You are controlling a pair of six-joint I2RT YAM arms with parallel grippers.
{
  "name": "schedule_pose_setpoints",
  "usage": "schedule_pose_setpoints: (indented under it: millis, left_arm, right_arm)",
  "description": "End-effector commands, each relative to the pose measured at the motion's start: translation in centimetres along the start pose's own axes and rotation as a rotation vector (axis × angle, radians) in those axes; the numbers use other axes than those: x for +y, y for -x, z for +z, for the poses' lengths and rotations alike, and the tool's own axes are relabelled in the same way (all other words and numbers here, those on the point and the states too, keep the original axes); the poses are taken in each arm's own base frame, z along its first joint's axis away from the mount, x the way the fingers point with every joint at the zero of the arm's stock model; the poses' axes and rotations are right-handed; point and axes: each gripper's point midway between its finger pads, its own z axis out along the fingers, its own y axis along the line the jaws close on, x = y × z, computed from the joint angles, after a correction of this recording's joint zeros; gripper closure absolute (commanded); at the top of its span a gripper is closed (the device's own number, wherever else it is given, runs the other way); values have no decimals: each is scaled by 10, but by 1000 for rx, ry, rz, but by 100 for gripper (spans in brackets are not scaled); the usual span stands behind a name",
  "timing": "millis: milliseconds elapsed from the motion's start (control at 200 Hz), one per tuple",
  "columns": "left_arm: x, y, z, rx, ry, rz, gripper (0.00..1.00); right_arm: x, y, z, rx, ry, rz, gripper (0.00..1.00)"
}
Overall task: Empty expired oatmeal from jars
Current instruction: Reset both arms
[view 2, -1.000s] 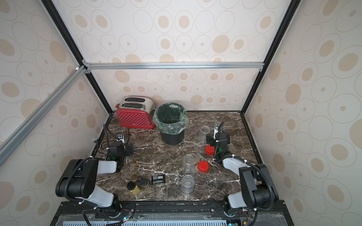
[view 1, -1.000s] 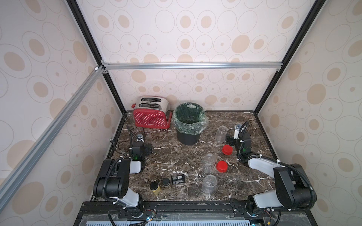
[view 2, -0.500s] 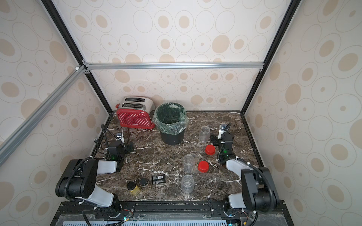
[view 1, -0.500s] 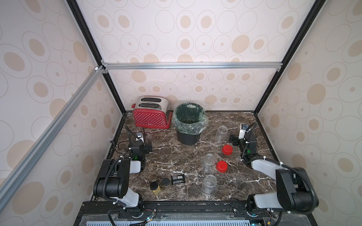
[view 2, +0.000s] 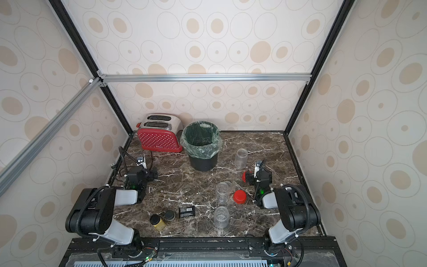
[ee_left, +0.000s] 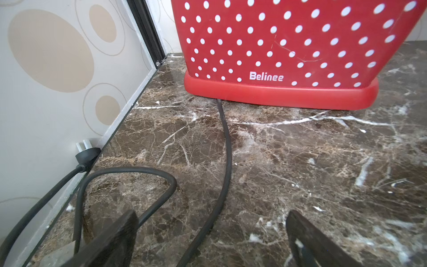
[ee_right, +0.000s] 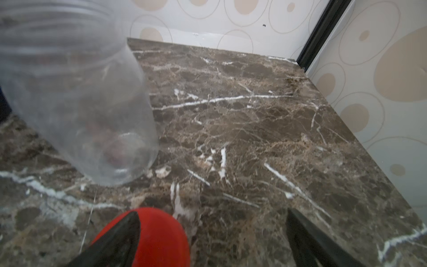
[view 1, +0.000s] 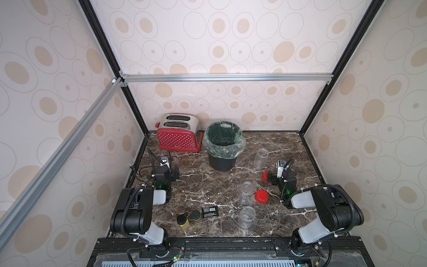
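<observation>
Appears finished with emptying: shows 3 jars (view 1: 246, 193) lidless, no oatmeal visible inside, 1 near the bin (view 1: 221, 161), 2 farther from it. Finds left hand (ee_left: 211, 222) and right hand (ee_right: 212, 211) spread wide, holding nothing. Calls next, at most, for refitting the red lids (view 1: 261, 197).

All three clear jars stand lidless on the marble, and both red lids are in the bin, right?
No: both red lids lie on the marble, not in the bin, as both top views show. The three jars do stand lidless.

White-dotted red toaster (view 1: 178, 141); clear jars (view 1: 261, 158)
</observation>
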Motion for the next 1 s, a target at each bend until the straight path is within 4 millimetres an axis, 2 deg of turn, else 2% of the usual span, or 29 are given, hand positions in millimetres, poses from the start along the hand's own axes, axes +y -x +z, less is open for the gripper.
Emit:
schedule_pose_setpoints:
  millis: [0, 80, 996]
  left_arm:
    - [2, 18, 1, -50, 1, -17, 1]
    - [2, 18, 1, -50, 2, -17, 1]
    - [1, 14, 10, -11, -13, -24, 1]
  right_arm:
    - [-2, 15, 5, -24, 44, 50, 0]
    - [-3, 13, 11, 7, 50, 58, 0]
    - [-4, 13, 9, 3, 54, 58, 0]
